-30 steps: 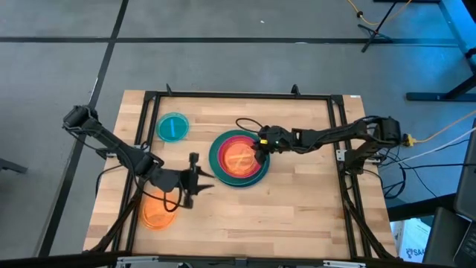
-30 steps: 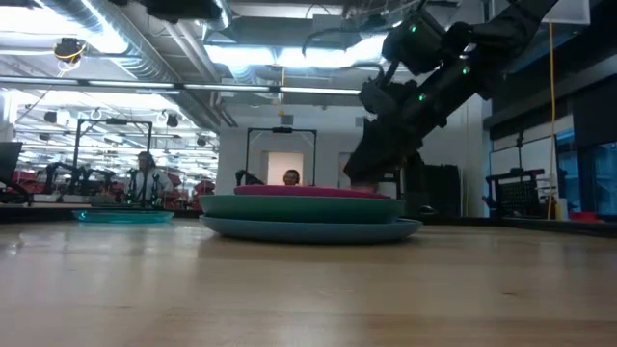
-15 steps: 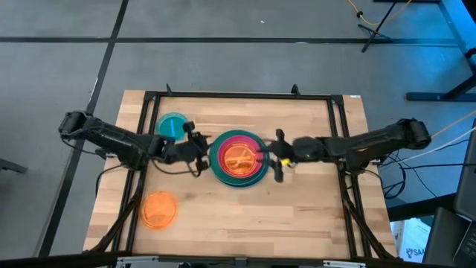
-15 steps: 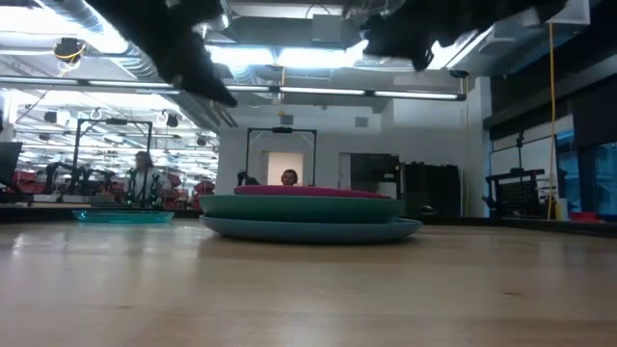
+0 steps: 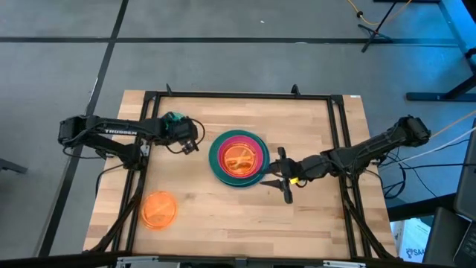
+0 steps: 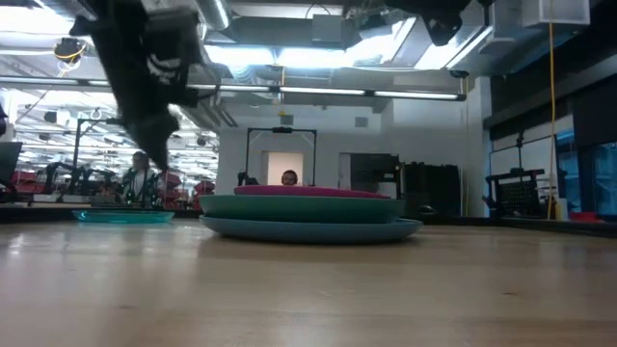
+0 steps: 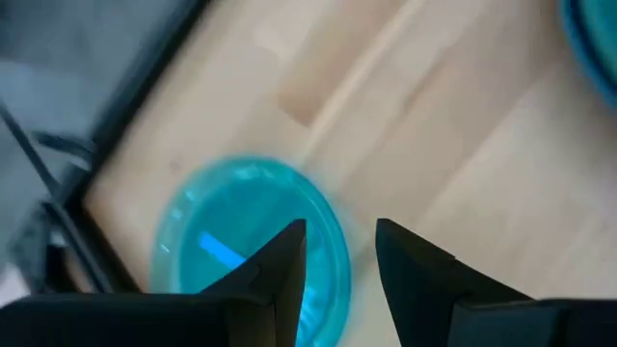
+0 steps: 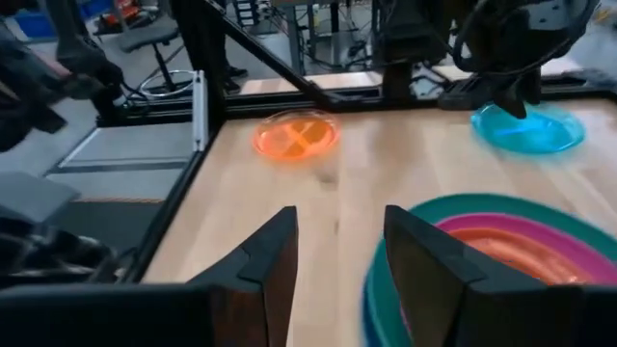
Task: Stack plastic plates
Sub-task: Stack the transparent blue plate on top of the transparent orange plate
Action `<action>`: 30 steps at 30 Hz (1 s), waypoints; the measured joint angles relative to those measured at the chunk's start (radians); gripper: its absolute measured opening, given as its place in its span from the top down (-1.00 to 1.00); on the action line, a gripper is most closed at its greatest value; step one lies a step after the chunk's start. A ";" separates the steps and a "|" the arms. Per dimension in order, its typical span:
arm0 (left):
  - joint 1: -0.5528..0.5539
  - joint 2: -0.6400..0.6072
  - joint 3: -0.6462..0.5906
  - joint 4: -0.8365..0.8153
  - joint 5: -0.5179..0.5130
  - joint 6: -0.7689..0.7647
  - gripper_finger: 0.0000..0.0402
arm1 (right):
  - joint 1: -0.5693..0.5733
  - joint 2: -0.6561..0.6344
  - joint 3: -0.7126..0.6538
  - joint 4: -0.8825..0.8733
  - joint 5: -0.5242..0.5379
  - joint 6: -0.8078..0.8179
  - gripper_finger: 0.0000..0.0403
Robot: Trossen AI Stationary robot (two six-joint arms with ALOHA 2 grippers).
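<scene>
A stack (image 5: 238,158) sits mid-table: large blue and teal plates, a magenta one, and a translucent orange plate (image 5: 238,158) on top. In the low view the stack (image 6: 308,218) lies flat on the wood. A cyan plate (image 7: 246,246) lies at the far left, mostly hidden under my left arm in the high view. My left gripper (image 5: 189,141) hangs open over it (image 7: 337,253) and stands clear of it. A second orange plate (image 5: 158,209) lies near left. My right gripper (image 5: 281,181) is open, just off the stack's near-right rim (image 8: 337,255).
A black frame (image 5: 238,95) runs along the table's far, left and right sides. Bare wood (image 5: 245,216) spreads along the near half between the orange plate and the right arm. People and workstations show in the room behind the table in the low view.
My left gripper has swung from beside the near-left orange plate, past the stack's left side, to the far left over the cyan plate. My right gripper has drawn back from the top of the stack toward the table's right and near edge. The plates have stayed put.
</scene>
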 joint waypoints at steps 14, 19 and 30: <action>0.192 0.051 -0.126 0.120 0.148 0.083 0.39 | 0.028 0.004 0.000 -0.057 0.026 0.032 0.26; 0.204 0.134 -0.126 0.133 0.151 0.091 0.39 | 0.028 0.004 0.000 -0.052 0.079 -0.015 0.26; 0.203 0.250 -0.122 0.236 0.133 0.133 0.40 | 0.028 0.004 0.000 -0.054 0.149 -0.043 0.26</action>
